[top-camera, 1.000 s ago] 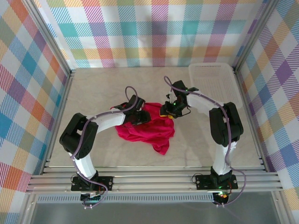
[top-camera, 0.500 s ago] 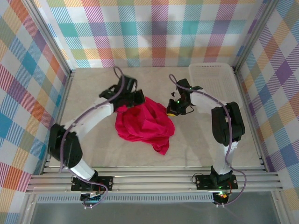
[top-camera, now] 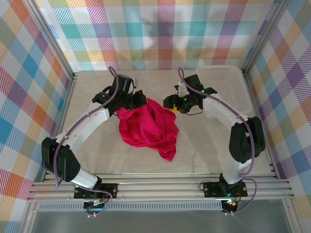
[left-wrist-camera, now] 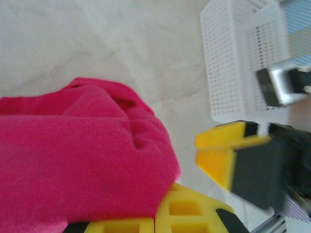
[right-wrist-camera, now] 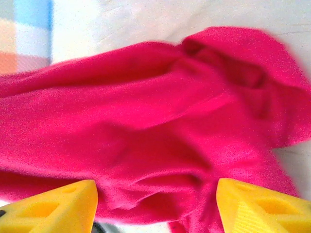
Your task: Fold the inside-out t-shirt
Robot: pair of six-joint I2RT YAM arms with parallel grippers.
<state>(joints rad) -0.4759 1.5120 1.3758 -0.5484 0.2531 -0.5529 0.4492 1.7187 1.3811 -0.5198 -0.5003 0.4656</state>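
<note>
Fingers of our left gripper clench the t-shirt at its far-left edge. Those of our right gripper stand spread — released — beside its far-right edge.

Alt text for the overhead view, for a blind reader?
A crumpled red t-shirt lies on the table; the left end effector is shut on its far-left edge, the right end effector open beside its far-right edge. A white basket sits far right.
</note>
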